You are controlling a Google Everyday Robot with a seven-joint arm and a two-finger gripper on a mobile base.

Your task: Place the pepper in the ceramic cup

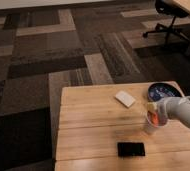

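Note:
The white ceramic cup (150, 126) stands upright on the wooden table (93, 125), right of centre. The orange-red pepper (156, 119) shows at the cup's rim, partly inside or just above it; I cannot tell which. My gripper (154, 113) reaches in from the right on a white arm (184, 111) and sits right over the cup's rim at the pepper. The pepper's lower end is hidden by the cup and the gripper.
A dark blue patterned bowl (164, 91) stands behind the cup near the table's right edge. A white flat block (124, 98) lies at the back centre. A black flat rectangle (131, 149) lies near the front edge. An office chair (165, 15) stands far right on the carpet.

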